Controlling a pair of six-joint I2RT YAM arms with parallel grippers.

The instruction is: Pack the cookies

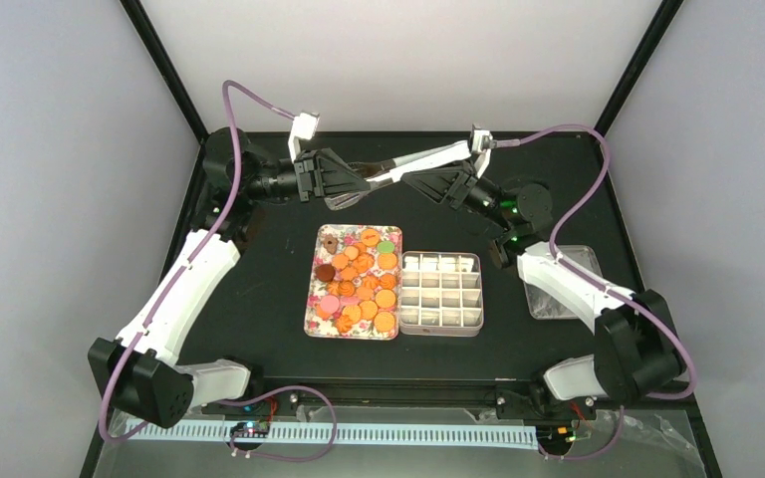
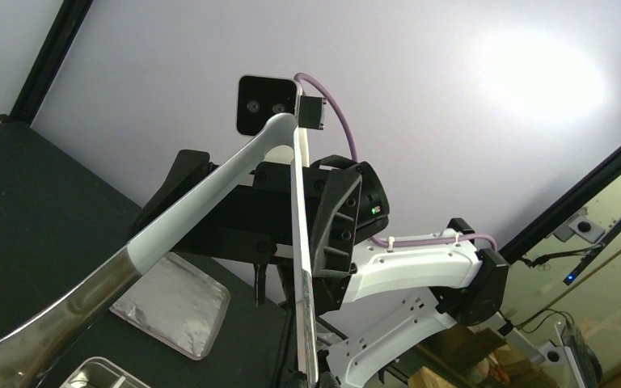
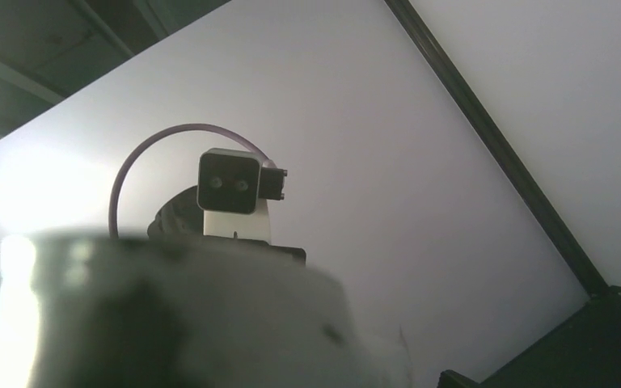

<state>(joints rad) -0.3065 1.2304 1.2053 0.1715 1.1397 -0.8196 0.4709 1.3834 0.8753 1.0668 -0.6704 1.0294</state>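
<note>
tongs gape empty between left gripper and right gripper; grip unclear, so your mistimed release drops them.

Air above the cookies and box lay open from the near side. Beyond them, tongs bridged the left gripper and right gripper, barring passage.

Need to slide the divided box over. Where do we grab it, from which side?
Take the divided box by the long wall on the right arm's side, from above, one finger in a cell, one outside. It is open-topped with thin upright walls, and its other long wall has the tray close beside it.
</note>
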